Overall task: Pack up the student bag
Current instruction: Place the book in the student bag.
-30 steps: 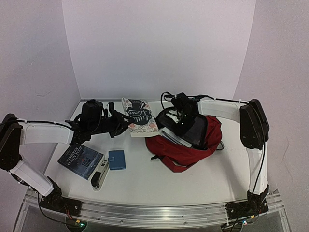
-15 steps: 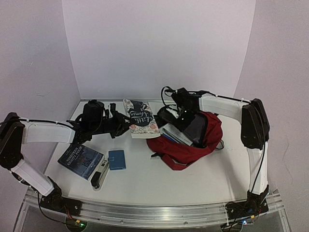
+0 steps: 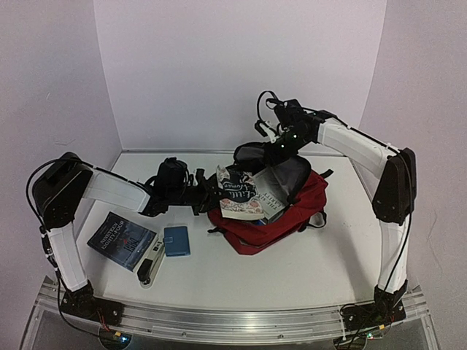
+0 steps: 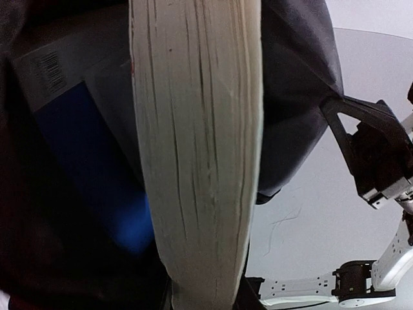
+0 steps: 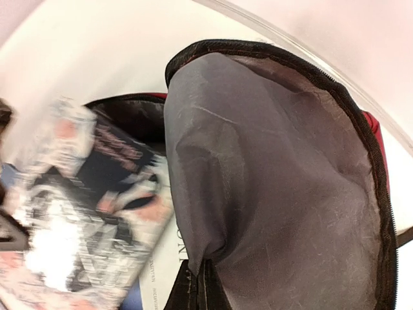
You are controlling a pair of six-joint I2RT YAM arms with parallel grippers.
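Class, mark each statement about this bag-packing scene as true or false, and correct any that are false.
1. The left end effector grips a paperback at the mouth of the student bag. True.
2. The right end effector rests open on the table. False: it is raised above the table and shut on the bag's upper edge, lifting it.
3. A dark blue book lies on the table to the left of the bag. True.
4. The bag is zipped shut. False: it gapes open, showing its grey lining.
5. The small blue booklet is inside the bag. False: it lies on the table beside the dark blue book.
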